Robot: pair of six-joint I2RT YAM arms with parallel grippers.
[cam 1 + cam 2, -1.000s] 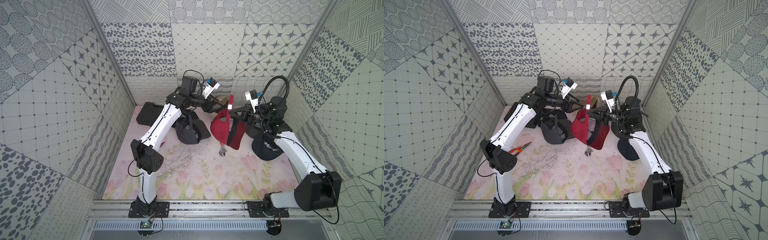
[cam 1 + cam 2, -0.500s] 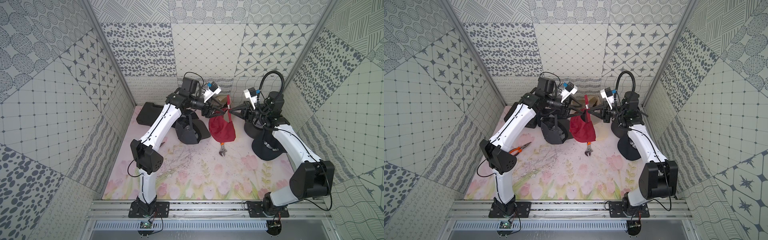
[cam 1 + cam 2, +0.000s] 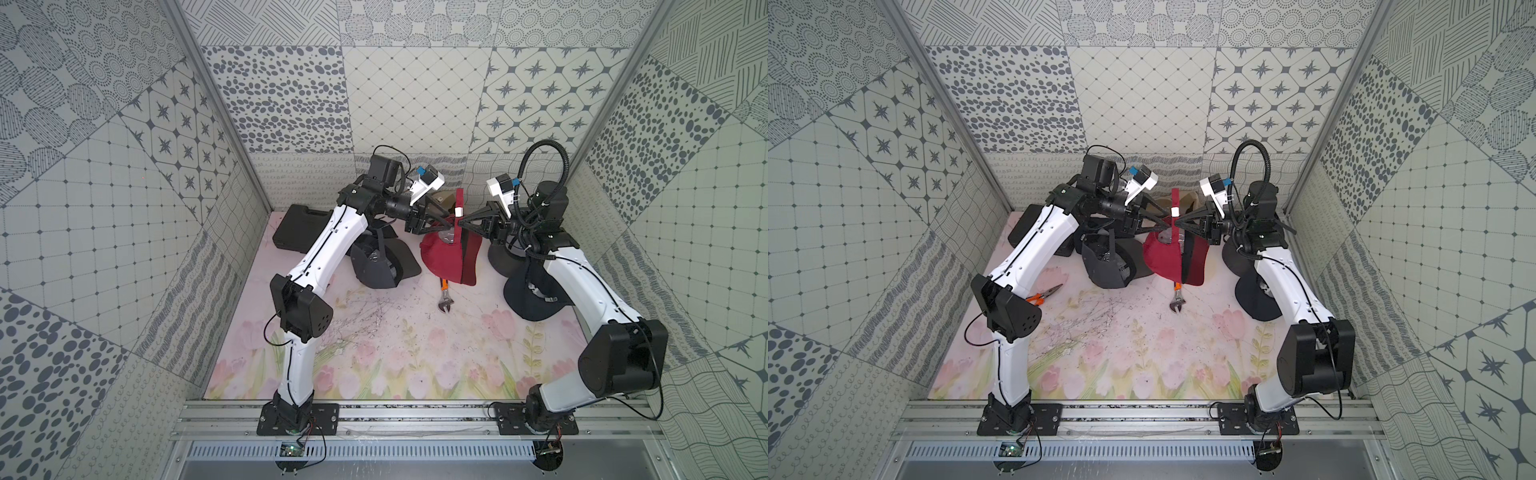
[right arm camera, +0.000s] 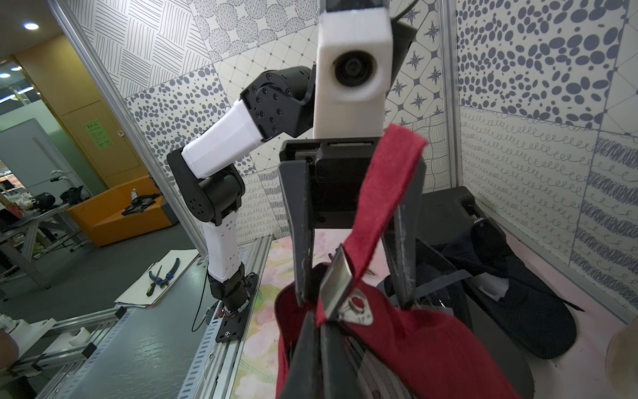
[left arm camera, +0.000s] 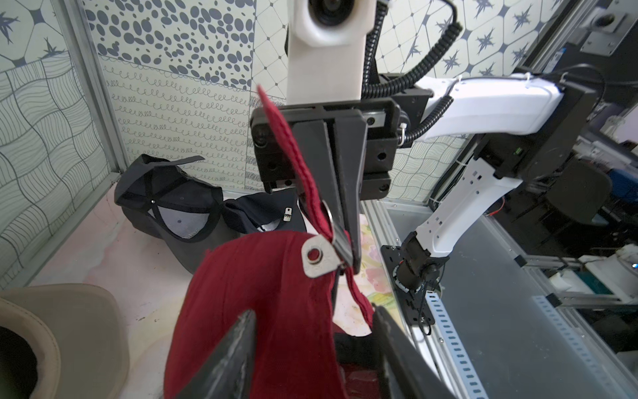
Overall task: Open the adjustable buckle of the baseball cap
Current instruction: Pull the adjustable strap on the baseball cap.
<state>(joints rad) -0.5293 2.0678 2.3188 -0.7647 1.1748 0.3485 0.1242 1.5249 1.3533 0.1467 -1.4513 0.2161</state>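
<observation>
The red baseball cap (image 3: 442,253) (image 3: 1163,257) hangs in the air between both arms, its strap (image 3: 459,199) sticking up. The silver buckle (image 5: 319,257) (image 4: 355,305) sits where the strap meets the cap's rear edge. My right gripper (image 3: 462,222) (image 4: 319,321) is shut on the strap right at the buckle. My left gripper (image 3: 451,224) (image 5: 314,311) faces it from the other side. Its fingers stand apart, straddling the cap's rear fabric below the buckle, with a gap left on one side.
A dark grey cap (image 3: 382,266) lies by the left arm. Black caps (image 3: 536,299) lie under the right arm. A black case (image 3: 299,228) is at the back left. A beige hat (image 5: 51,328), a wrench (image 3: 444,297) and orange pliers (image 3: 1044,293) lie around.
The right arm kept the cap hanging in about the same place. The left gripper's jaws have narrowed around the cap's rear fabric.
</observation>
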